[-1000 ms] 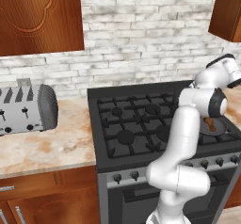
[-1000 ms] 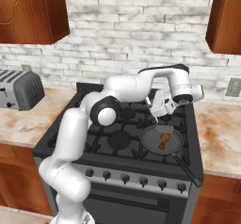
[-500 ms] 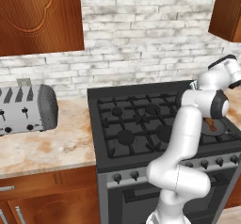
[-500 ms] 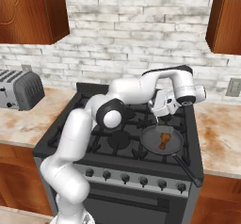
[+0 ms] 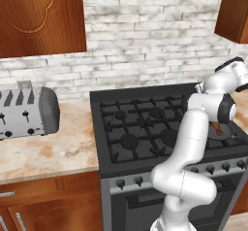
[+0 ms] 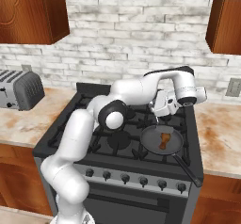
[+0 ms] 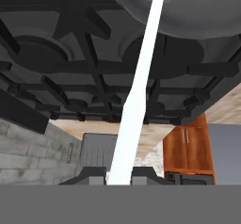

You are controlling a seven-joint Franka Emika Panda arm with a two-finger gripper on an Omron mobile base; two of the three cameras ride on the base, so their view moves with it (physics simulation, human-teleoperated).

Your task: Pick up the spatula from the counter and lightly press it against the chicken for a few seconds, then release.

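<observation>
I judge the pickup done: my gripper (image 7: 120, 175) is closed on the spatula (image 7: 137, 89), and its blade reaches over the pan (image 6: 147, 139). The press on the chicken (image 6: 164, 142) is under way, and the release is left. I count one spatula, one chicken piece, one pan and one toaster (image 5: 26, 111).
</observation>
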